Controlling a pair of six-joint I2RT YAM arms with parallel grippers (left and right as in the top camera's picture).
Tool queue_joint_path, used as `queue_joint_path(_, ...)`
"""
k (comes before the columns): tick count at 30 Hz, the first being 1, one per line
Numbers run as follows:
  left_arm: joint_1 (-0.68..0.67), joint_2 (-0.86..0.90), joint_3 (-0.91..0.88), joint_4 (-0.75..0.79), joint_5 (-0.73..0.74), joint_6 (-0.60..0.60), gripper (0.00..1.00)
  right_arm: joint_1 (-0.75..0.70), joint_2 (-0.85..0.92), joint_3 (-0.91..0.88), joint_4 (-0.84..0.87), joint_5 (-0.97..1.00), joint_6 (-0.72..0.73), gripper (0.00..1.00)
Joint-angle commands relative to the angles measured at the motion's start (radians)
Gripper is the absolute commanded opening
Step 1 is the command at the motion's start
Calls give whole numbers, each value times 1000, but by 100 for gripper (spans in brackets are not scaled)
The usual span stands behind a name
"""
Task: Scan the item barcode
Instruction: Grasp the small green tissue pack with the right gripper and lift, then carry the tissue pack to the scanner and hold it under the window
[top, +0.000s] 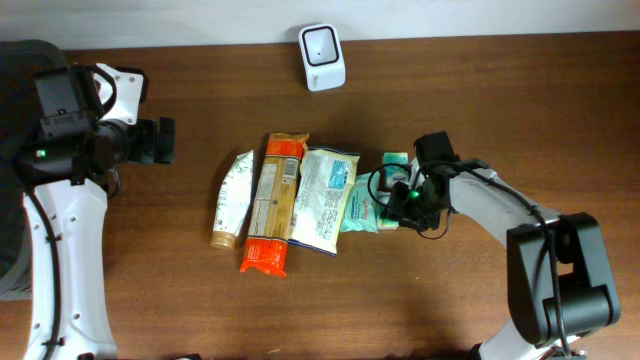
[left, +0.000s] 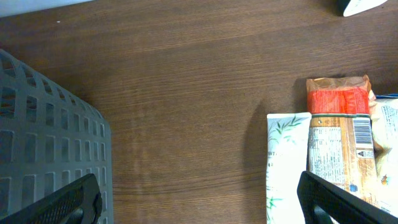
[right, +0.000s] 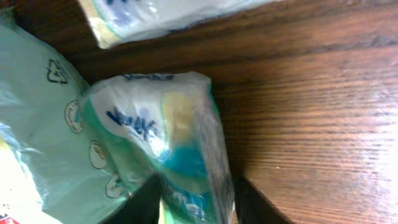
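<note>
So this was the pick-up step. The right gripper had its two fingers clamped on either side of the small white-and-teal plastic-wrapped tissue pack, which sat at the right end of the row in the middle of the tabletop, touching the pale green plastic packet beside it. My guess is it wasn't lifted yet.

The left gripper hung spread wide and empty near the left edge, next to the grey slotted basket.

The next move, I reckon, was to raise the pack clear without dragging its neighbour, then carry it to the white rounded scanner at the middle of the far edge and turn the barcode toward it. I couldn't spot a barcode on the pack from these angles.

Counts:
- six items in the row: the tissue pack, a second small white-and-teal pack just behind it, the green packet, a white-and-blue pouch, an orange-and-brown snack packet and a white tube with leaf print
- one scanner
- one basket
- two arms
</note>
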Motion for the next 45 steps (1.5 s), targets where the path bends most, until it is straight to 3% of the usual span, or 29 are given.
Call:
queue_joint_path(1, 3, -19, 4, 3, 7, 12, 99, 35, 18, 10, 3, 37, 26, 10)
queue_joint_path(2, 3, -19, 4, 3, 7, 12, 99, 43, 16, 11, 1, 37, 27, 4)
queue_joint_path(5, 3, -19, 4, 3, 7, 12, 99, 74, -5, 50, -79, 140, 34, 4)
queue_joint_path(9, 3, -19, 4, 3, 7, 12, 99, 219, -18, 197, -388, 671, 216, 4)
queue_joint_path(11, 3, -19, 4, 3, 7, 12, 99, 300, -18, 220, -471, 821, 304, 4)
queue_joint_path(15, 3, -19, 4, 3, 7, 12, 99, 377, -18, 220, -516, 874, 374, 4)
queue_joint_path(29, 3, -19, 4, 3, 7, 12, 99, 378, -18, 220, -461, 882, 373, 4)
queue_joint_path(31, 3, -19, 4, 3, 7, 12, 99, 377, -18, 220, -399, 803, 276, 4)
queue_joint_path(35, 3, -19, 4, 3, 7, 12, 99, 306, -19, 222, -271, 391, -43, 4)
queue_joint_path(38, 3, -19, 4, 3, 7, 12, 99, 159, -51, 227, -286, -7, -276, 4)
queue_joint_path(45, 3, -19, 4, 3, 7, 12, 99, -217, -203, 231, -397, -673, -605, 4)
